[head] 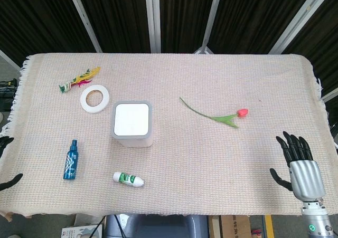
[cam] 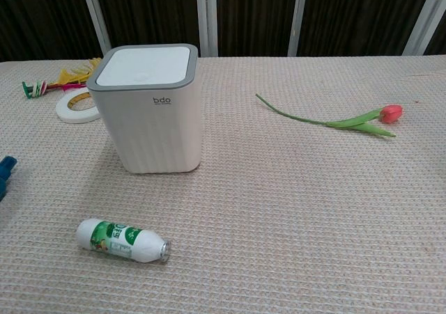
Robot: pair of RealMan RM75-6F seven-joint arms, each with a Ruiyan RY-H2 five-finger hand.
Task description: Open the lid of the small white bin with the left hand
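Observation:
The small white bin [head: 132,124] stands upright left of the table's middle, and its grey-rimmed white lid [head: 131,118] lies flat and closed. In the chest view the bin [cam: 150,119] is close up, its lid [cam: 145,65] down. Only dark fingertips of my left hand [head: 10,181] show at the far left edge of the head view, spread apart, well left of the bin and holding nothing. My right hand [head: 298,161] rests at the front right of the table with its fingers spread and empty. Neither hand appears in the chest view.
A tape roll [head: 95,98] and a feather toy [head: 79,79] lie behind and left of the bin. A blue spray bottle [head: 71,159] lies to its front left, a white-and-green bottle [head: 128,179] in front. A tulip [head: 222,115] lies to the right.

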